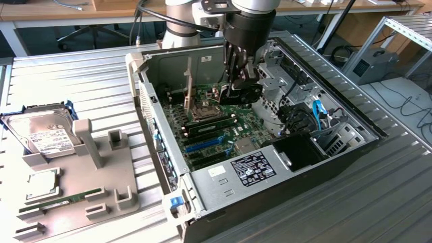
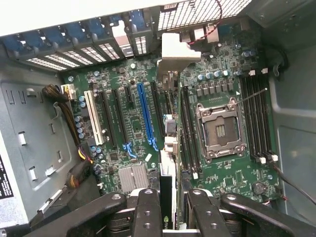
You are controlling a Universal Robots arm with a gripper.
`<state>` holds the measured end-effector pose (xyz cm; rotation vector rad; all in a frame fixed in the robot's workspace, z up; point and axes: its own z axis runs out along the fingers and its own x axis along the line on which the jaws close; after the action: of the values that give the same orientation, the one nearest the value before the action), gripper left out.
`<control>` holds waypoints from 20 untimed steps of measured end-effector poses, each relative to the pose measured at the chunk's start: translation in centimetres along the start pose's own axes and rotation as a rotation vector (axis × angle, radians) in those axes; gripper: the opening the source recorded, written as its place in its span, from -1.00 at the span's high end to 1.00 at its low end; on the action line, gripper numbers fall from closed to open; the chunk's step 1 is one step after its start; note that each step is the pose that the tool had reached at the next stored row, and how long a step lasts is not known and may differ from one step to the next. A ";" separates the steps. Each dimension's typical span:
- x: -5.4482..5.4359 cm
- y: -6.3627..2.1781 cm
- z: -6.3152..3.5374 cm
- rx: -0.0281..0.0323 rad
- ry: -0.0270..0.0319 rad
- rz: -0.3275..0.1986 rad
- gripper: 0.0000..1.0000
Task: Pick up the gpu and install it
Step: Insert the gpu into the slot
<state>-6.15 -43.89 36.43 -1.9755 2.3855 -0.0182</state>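
With its fingers clamped on the thin flat black rectangular gpu card [image 2: 167, 197], the gripper [image 2: 170, 207] holds it edge-down above the green motherboard [image 2: 217, 89] inside the open case, where any tilt risks missing the slot.

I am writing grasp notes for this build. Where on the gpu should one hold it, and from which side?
Pinch its two flat faces near the upper edge, coming from above: the gpu is thin and stands on edge over the motherboard. The gripper holds it so.
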 end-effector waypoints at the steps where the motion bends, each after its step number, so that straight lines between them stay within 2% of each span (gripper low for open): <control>1: 0.0 0.00 0.00 -0.0001 -0.0001 -0.003 0.47; 20: 0.0 0.00 0.03 -0.0009 -0.0012 -0.035 0.47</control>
<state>-6.15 -43.89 36.39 -2.0164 2.3509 -0.0172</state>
